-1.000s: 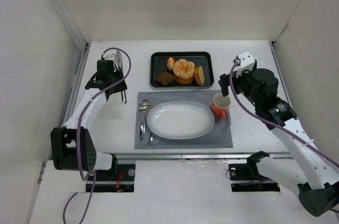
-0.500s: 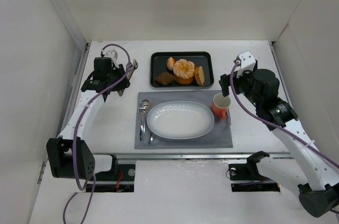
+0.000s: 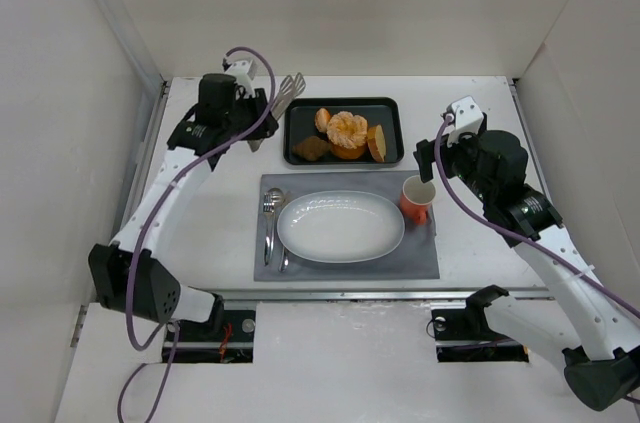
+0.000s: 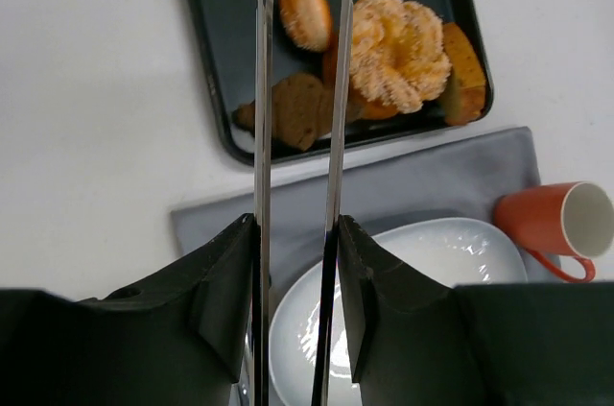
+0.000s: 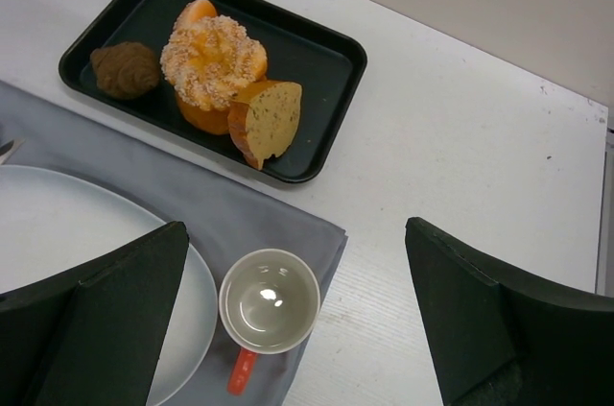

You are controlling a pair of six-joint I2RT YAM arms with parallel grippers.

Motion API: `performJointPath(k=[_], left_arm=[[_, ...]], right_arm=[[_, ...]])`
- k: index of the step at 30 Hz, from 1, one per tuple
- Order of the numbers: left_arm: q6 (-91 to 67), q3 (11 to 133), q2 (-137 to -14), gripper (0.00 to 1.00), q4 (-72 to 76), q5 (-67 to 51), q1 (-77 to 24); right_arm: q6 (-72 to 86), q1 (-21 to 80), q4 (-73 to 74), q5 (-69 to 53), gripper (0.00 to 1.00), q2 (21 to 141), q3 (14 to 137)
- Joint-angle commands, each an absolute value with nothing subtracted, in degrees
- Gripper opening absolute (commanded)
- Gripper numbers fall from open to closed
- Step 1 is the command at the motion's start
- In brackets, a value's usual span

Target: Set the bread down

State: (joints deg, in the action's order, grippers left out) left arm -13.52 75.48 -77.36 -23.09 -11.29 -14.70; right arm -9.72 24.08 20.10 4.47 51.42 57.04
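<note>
The bread (image 4: 305, 9) is a small oval golden roll at the back left of the black tray (image 4: 221, 60). It also shows in the top view (image 3: 322, 120) and the right wrist view (image 5: 195, 12). My left gripper (image 3: 262, 108) is shut on metal tongs (image 4: 261, 89), whose two arms reach out toward the tray. The tong tips hang over the tray's left part, near the bread; I cannot tell their height. My right gripper (image 3: 430, 158) is open and empty above the orange cup (image 5: 269, 302).
The tray also holds a large round segmented pastry (image 3: 347, 133), a dark brown chunk (image 3: 312, 148) and a bread slice (image 3: 377, 142). A white oval plate (image 3: 290, 218) lies on a grey mat (image 3: 420, 258), with a spoon and fork (image 3: 270, 208) to its left.
My left arm has swung from the table's left side up and right to the tray's left edge, carrying the tongs. The right arm has not moved.
</note>
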Motion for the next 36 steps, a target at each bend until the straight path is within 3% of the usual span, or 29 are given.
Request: performJointPath(k=[1, 11, 36], left_arm=[[-12.0, 80.6, -82.3, 0.33, -21.7, -12.6, -16.7], [-12.0, 86.5, -93.0, 0.37, -20.7, -12.6, -17.2], [-10.9, 93.9, -103.3, 0.41, -24.2, -9.3, -19.3]], right_arm=[[-10.3, 24.4, 17.6, 5.5, 1.0, 51.5, 57.6], [-10.3, 24.4, 17.6, 6.2, 1.0, 52.0, 57.6], [-10.8, 24.4, 17.1, 7.3, 1.0, 52.0, 57.6]])
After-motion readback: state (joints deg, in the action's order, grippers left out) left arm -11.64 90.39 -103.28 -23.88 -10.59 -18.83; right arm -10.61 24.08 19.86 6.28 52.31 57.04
